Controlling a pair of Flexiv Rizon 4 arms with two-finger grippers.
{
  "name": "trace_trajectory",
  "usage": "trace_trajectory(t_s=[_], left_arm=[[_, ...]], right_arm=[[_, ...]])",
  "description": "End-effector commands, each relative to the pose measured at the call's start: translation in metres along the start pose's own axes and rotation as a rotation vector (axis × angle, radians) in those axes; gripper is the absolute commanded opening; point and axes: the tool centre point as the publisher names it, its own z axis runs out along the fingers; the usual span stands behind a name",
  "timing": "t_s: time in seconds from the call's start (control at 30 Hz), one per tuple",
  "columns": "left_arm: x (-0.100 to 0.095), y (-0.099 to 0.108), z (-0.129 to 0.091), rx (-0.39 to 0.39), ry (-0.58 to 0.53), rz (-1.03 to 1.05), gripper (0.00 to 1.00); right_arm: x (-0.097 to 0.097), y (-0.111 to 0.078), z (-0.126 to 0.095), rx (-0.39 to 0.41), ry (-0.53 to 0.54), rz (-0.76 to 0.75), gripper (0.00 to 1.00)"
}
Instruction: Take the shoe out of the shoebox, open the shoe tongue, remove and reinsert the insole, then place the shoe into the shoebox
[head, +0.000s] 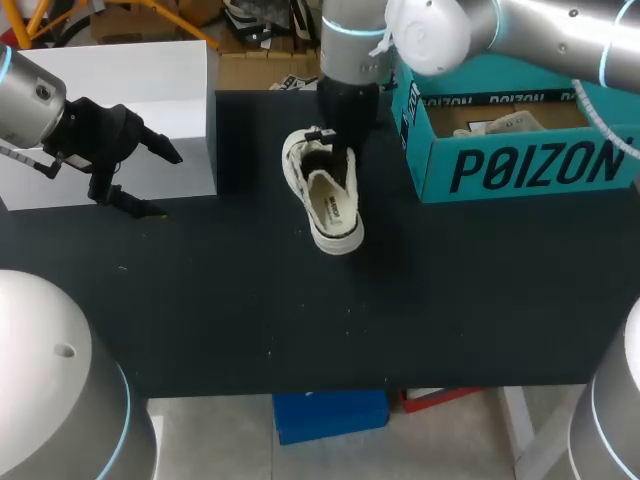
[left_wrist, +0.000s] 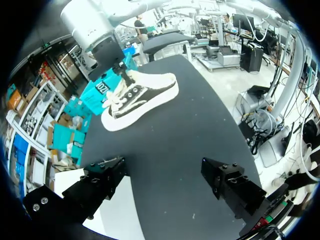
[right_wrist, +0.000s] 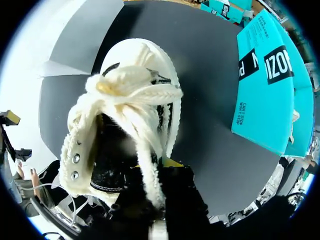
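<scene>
Surface: a black table (head: 300, 320), with a white block (head: 150, 100) at its rear left and an open teal shoebox (head: 520, 165) at its rear right.
Shoe: the white shoe (head: 330, 205) is out of the box. It hangs from the right gripper over the middle of the table, just left of the shoebox, with its dark opening facing up.
Right gripper: the right gripper (head: 338, 148) comes straight down onto the laced end of the shoe. In our right wrist view its fingers look closed on the side of the collar, beside the tongue (right_wrist: 147, 165), with white laces bunched just ahead of them.
Left gripper: the left gripper (head: 150, 180) hangs over the table's left side beside the white block. Its fingers are spread wide and hold nothing, well apart from the shoe.
Step, as we judge it: carrying the shoe — the insole is inside it.
Risk: only the right gripper holds the shoe, so the whole shoe could swing or turn as it is carried.
Risk: the grip may include laces — they could slip free or snag, letting the shoe tilt or drop.
</scene>
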Motion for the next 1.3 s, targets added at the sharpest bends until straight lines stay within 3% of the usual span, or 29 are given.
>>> trace_trajectory(t_s=[0.03, 0.23, 0.5, 0.8, 0.93, 1.3], left_arm=[[0.001, 0.0, 0.0, -0.002, -0.005, 0.002, 1.0], [0.001, 0.0, 0.0, -0.002, -0.005, 0.002, 1.0], [0.001, 0.0, 0.0, -0.002, -0.005, 0.002, 1.0], [0.001, 0.0, 0.0, -0.002, -0.005, 0.002, 1.0], [0.001, 0.0, 0.0, -0.002, -0.005, 0.002, 1.0], [0.001, 0.0, 0.0, -0.002, -0.005, 0.002, 1.0]], right_arm=[[0.006, -0.004, -0.059, -0.025, -0.015, -0.041, 0.0], [0.012, -0.002, -0.103, -0.074, -0.034, -0.217, 0.0], [0.007, -0.007, -0.138, -0.086, -0.112, -0.532, 0.0], [-0.024, -0.008, -0.148, -0.11, -0.132, -0.881, 0.0], [-0.042, -0.005, -0.148, -0.104, -0.198, -1.012, 0.0], [-0.046, -0.004, -0.148, -0.109, -0.21, -1.024, 0.0]])
